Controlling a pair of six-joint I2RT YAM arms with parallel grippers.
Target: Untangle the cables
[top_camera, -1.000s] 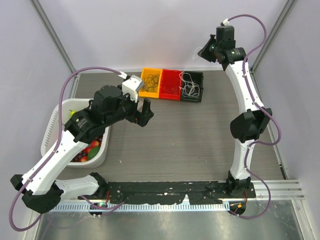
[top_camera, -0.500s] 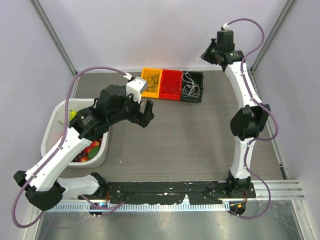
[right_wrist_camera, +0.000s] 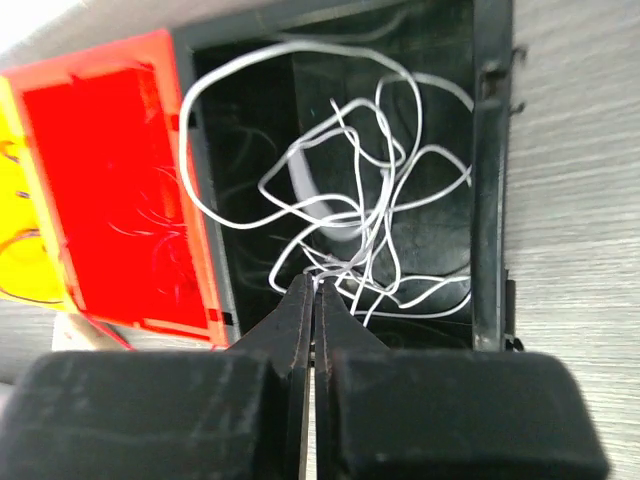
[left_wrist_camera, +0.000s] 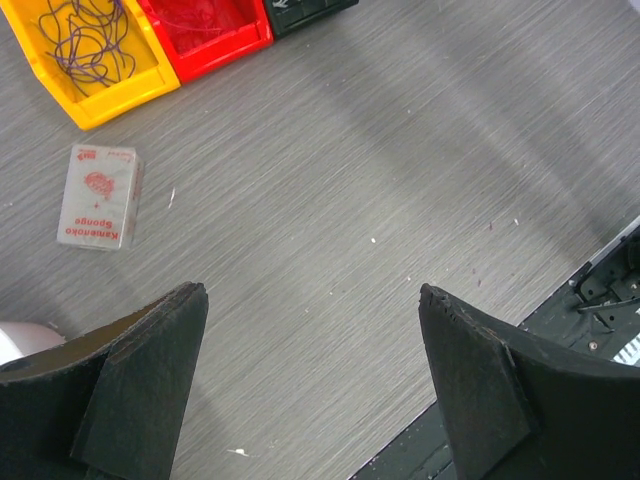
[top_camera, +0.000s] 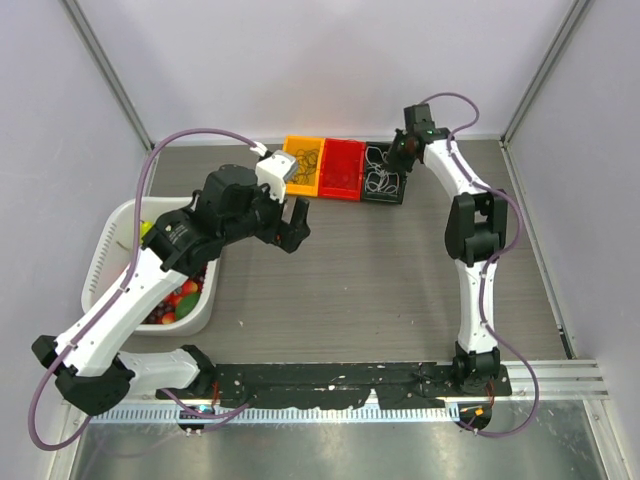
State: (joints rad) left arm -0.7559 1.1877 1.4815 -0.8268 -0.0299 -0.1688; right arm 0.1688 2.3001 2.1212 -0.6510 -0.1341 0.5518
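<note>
Three small bins stand in a row at the back. The yellow bin (top_camera: 303,165) holds the black cable (left_wrist_camera: 85,40). The red bin (top_camera: 341,168) holds the red cable (left_wrist_camera: 195,20). The black bin (top_camera: 387,187) holds the white cable (right_wrist_camera: 350,210) in a loose tangle. My right gripper (right_wrist_camera: 315,280) is low over the black bin's near edge, shut on a strand of the white cable at its tips; it also shows in the top view (top_camera: 397,160). My left gripper (left_wrist_camera: 312,292) is open and empty above bare table, in front of the yellow bin.
A small sponge box (left_wrist_camera: 100,197) lies on the table in front of the yellow bin. A white basket (top_camera: 108,255) with colourful toy fruit stands at the left edge. The black mounting rail (top_camera: 340,378) runs along the near edge.
My right arm has swung down from high at the back wall to the black bin, bringing a strand of the white cable with it. My left arm has shifted only slightly.
</note>
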